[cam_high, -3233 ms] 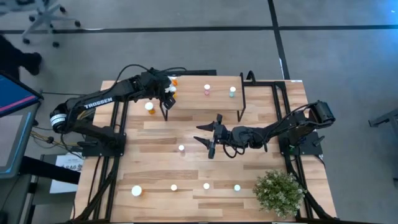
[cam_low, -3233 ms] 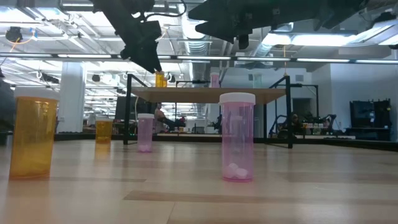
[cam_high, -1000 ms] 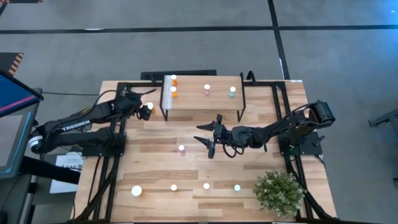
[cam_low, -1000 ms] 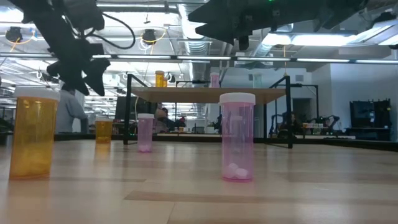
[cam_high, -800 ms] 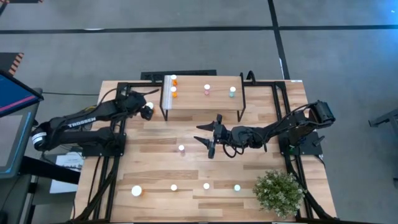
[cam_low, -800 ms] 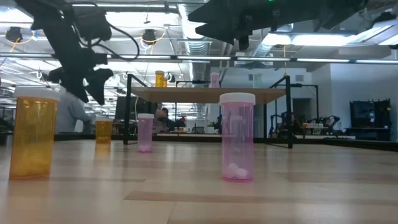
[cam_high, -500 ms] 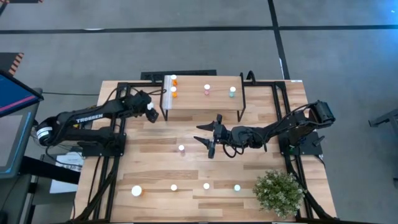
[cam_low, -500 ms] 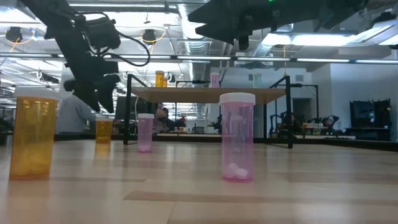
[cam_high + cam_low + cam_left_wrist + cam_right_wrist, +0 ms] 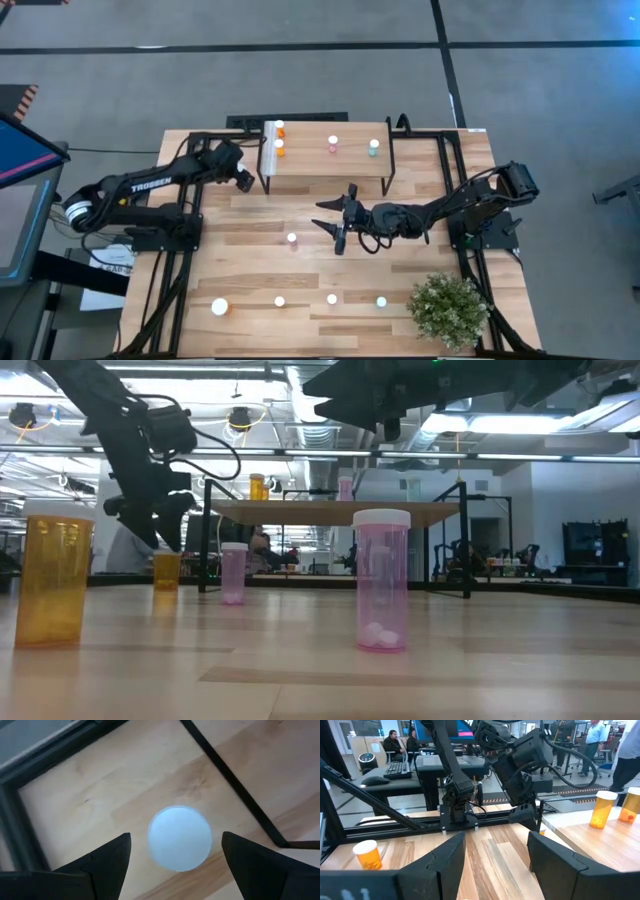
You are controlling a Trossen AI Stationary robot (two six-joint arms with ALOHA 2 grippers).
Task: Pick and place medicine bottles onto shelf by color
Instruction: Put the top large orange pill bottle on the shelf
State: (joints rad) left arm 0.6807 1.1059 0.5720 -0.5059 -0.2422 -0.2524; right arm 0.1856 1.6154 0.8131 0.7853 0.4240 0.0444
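Where left hand (image 9: 243, 181) hovers, bottle (image 9: 179, 838) body hidden

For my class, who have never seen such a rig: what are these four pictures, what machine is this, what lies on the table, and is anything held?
Two dark robot arms work at a wooden table. One picture looks straight down, one looks level across the tabletop, and one comes from each wrist. Small white-capped bottles stand on the table; four more stand on the shelf. The left gripper, fingers open, hangs over one white-capped bottle beside the shelf, not gripping it. The right gripper waits open above mid-table. Nothing is held.
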